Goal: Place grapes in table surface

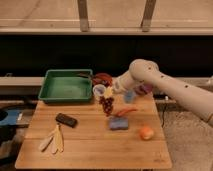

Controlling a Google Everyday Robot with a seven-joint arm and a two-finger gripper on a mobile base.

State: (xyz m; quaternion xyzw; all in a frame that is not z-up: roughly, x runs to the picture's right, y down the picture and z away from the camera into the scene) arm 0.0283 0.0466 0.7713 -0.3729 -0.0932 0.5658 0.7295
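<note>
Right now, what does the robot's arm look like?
The arm is thick, smooth and creamy white, like fat rounded tubes, with a big round joint and tiny dark dots along its side. Its gripper is at the narrow end, just above the dark reddish bunch of grapes.

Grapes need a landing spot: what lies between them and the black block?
Camera view: only bare table surface lies between the grapes and the black block. The gripper is directly above the grapes.
</note>
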